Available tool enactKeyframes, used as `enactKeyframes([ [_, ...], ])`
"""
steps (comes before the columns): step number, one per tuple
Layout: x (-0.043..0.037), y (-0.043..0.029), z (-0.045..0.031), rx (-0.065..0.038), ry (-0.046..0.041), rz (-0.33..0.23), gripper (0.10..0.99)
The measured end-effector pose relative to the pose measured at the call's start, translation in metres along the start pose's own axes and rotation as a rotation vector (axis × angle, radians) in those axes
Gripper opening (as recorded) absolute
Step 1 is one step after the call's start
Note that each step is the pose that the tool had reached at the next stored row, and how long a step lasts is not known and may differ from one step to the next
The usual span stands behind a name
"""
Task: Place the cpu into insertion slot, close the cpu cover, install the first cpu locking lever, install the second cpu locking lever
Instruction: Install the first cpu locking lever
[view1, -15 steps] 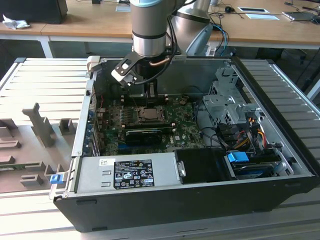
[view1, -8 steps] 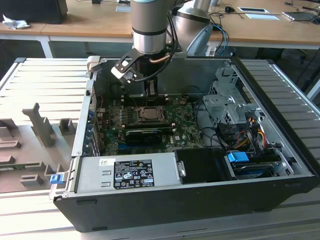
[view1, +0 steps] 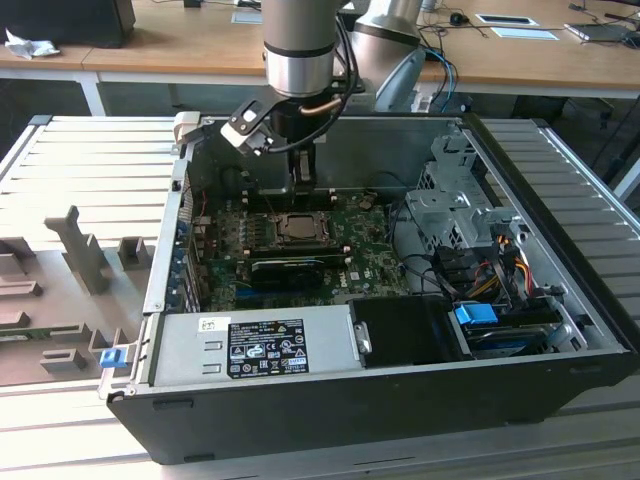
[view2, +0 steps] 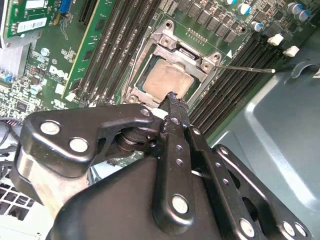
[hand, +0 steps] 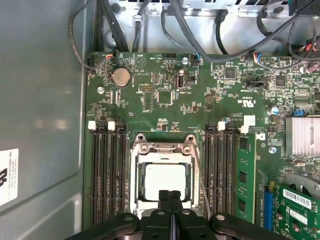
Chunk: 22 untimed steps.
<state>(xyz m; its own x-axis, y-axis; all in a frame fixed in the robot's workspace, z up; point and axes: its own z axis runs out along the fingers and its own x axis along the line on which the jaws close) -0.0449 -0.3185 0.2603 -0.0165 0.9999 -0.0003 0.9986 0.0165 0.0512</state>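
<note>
Claw (hand: 170, 194) shut tight, fingers pressed together, nothing in its grip (tips poised at the socket's near edge). Just past the tips, the cpu (hand: 165, 181) sits in the insertion slot (hand: 140, 180), the cpu cover (hand: 162, 148) lowered around it, and a thin locking lever (view2: 250, 69) juts out sideways.
</note>
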Motion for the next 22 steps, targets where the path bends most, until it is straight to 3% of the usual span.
enactKeyframes([
  [1, 0.0, 0.0002, -0.0038, 0.0, 0.0002, 0.0, 0.106],
  [3, 0.0, 0.0001, -0.004, 0.0, 0.0011, -0.016, 0.106],
  [14, 0.0, -0.0002, -0.0009, 0.002, 0.0083, -0.301, 0.106],
  [22, 0.0, -0.0002, -0.0003, 0.002, 0.0138, -0.416, 0.106],
])
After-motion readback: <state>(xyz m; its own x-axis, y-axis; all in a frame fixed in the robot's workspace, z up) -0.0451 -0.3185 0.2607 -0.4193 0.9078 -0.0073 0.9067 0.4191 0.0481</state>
